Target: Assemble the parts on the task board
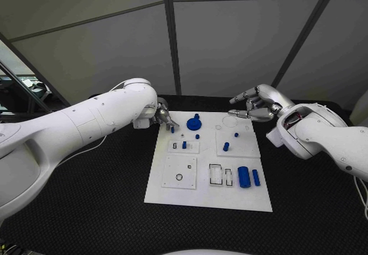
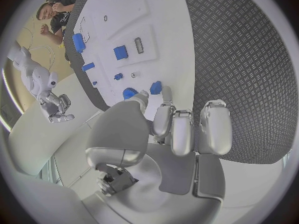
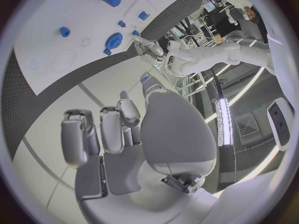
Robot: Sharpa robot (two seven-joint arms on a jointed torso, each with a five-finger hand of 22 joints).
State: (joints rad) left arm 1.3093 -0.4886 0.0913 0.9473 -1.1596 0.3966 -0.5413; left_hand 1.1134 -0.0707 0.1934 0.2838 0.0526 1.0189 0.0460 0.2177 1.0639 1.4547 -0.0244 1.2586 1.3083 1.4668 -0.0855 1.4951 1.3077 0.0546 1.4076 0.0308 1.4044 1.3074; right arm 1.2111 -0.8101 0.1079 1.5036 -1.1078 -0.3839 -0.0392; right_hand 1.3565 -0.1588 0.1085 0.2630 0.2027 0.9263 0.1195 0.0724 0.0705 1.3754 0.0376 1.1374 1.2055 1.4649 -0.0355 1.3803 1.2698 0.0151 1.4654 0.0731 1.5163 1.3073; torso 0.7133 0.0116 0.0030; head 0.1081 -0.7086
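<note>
Task board (image 1: 201, 197) on black table, left robot hand (image 1: 162, 118) hovering by small blue part (image 1: 173, 129) (far-left corner), right robot hand (image 1: 253, 104) raised, loosely spread, holding nothing.

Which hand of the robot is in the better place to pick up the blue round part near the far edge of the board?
Probably the left hand: it hovers beside the blue round part at the task board. The right hand hangs higher, beyond the far edge.

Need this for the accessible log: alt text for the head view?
White task board on a black table, small blue parts on it; the left hand reaches its far-left corner by a small blue piece, the right hand hovers beyond the far-right corner holding nothing.
</note>
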